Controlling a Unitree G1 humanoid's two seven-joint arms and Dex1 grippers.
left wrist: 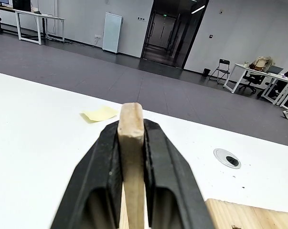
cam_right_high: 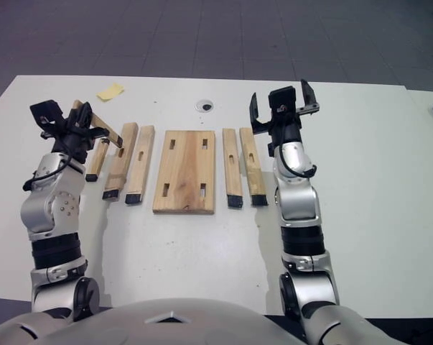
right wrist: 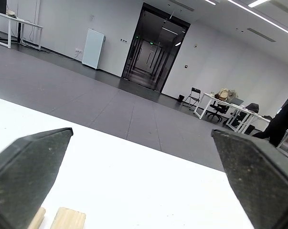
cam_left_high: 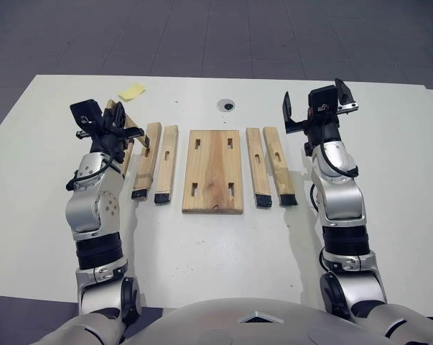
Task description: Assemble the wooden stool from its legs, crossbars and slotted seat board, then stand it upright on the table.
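Note:
The slotted seat board [cam_left_high: 213, 170] lies flat at the table's middle. Two legs [cam_left_high: 156, 162] lie side by side to its left and two more legs [cam_left_high: 270, 167] to its right, all with black ends toward me. At the far left my left gripper [cam_left_high: 115, 128] is shut on a thin wooden crossbar [left wrist: 132, 152], holding it tilted just above the table. Another wooden piece [cam_right_high: 96, 159] lies under that hand. My right gripper [cam_left_high: 315, 104] hovers open and empty above the table, just right of the right-hand legs.
A yellow sticky note [cam_left_high: 132, 90] lies at the back left of the white table [cam_left_high: 388, 180]. A round cable hole [cam_left_high: 227, 105] sits behind the seat board. Bare tabletop stretches along the front and the right side.

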